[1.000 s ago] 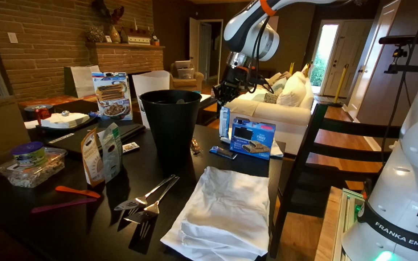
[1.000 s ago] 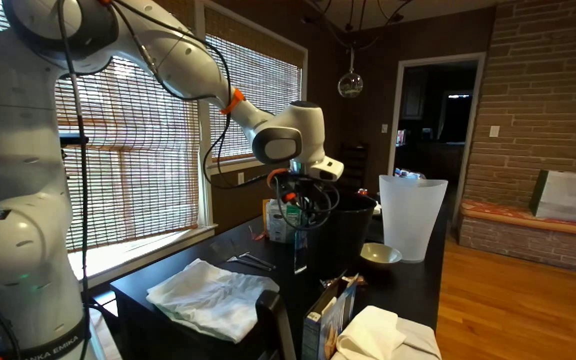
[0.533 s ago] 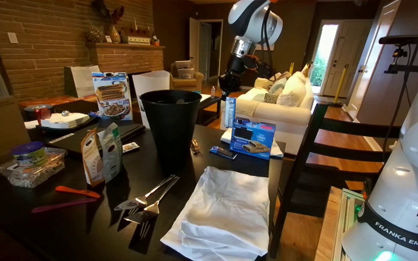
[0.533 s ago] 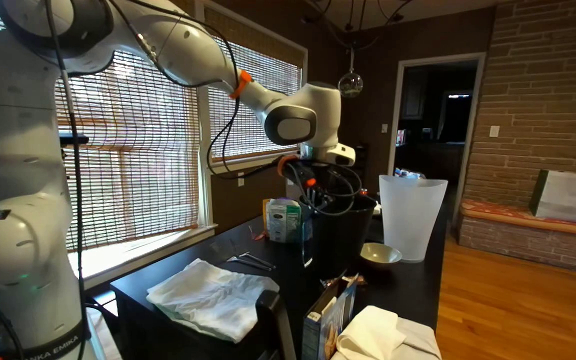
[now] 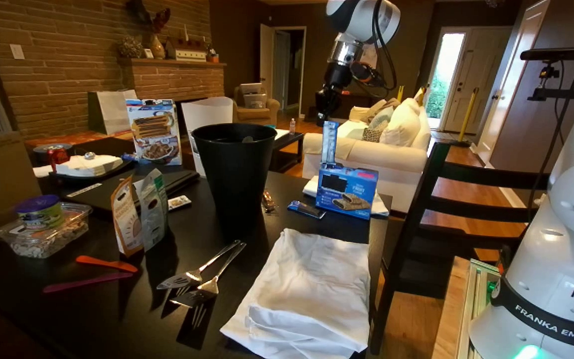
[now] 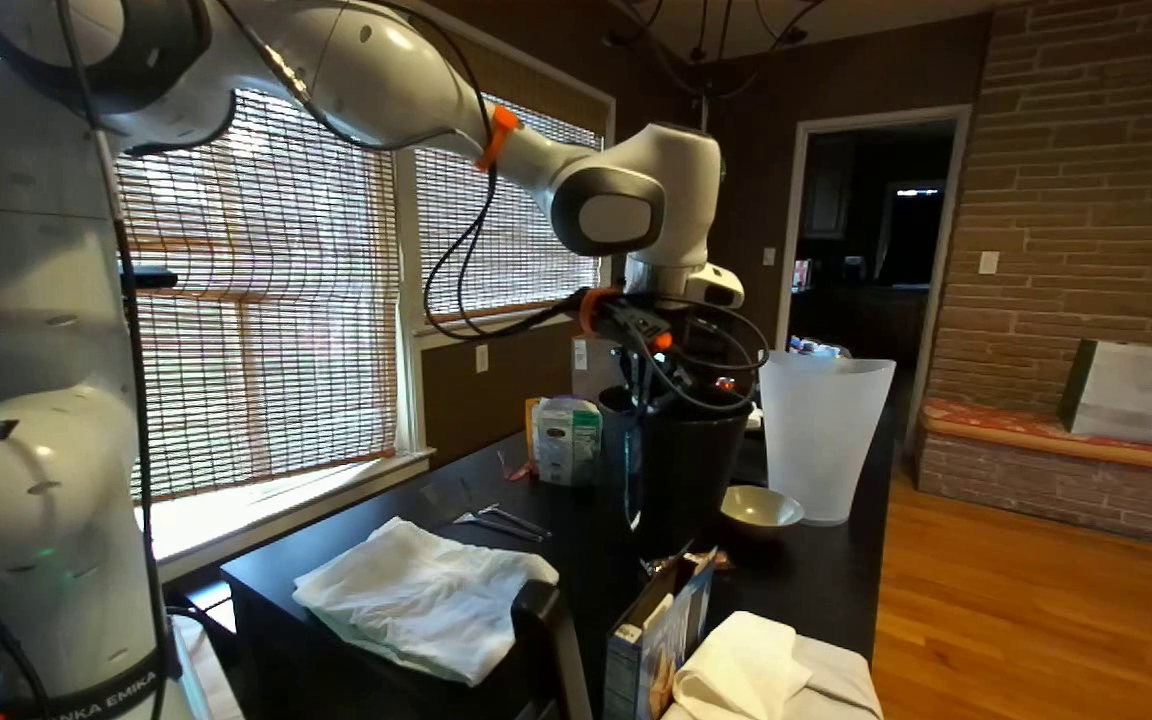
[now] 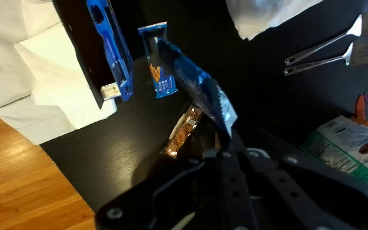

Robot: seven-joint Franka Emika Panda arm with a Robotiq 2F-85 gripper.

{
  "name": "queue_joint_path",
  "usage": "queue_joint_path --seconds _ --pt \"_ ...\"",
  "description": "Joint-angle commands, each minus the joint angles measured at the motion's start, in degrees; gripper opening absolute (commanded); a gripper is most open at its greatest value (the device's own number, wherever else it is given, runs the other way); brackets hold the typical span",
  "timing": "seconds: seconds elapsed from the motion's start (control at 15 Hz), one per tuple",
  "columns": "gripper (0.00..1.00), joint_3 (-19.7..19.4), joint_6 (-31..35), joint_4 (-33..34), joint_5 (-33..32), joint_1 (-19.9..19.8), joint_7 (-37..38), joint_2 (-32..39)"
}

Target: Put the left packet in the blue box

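Pincer (image 7: 228,147): drawn in narrow and clamped on the upper end of the packet (image 7: 200,84); fingertips point downward, well above the counter (image 5: 117,314).
Packet: light blue with pale marks, hanging lengthwise below the fingertips, close to upright in an exterior view. In the wrist view it runs out from the fingertips at a slant, its crimped end nearest to them, its other end lower and farther away.
Packet's edge: in an exterior view it shows only as a thin strip in front of the black bin (image 6: 691,480).
Box (image 5: 348,193): bright blue, upright on the counter. The packet is outside it and higher, its lower end just above the box's top edge in an exterior view; in the wrist view the box stands off to the side, apart from the packet.
Loose packet (image 5: 307,209): blue, flat on the counter just beside the box; in the wrist view the clamped packet's lower tip covers part of it.
Brown bar (image 7: 182,131): shiny wrapper, lying between loose packet and bin.
White cloth (image 5: 312,294): folded on the counter, near the spatulas (image 7: 367,52).
Pale cloth (image 6: 741,665): just beside the box.
Pouches (image 5: 153,212): two, standing side by side.
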Motion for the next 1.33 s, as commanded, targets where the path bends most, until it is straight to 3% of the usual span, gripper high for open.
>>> queue_joint_path --seconds 0.0,1.27 --pt "0.00 -1.0 -1.5 2.8 -0.6 -1.1 -1.2 1.6" --pt "0.00 -2.8 -0.9 5.6 0.2 -4.9 0.5 6.0"
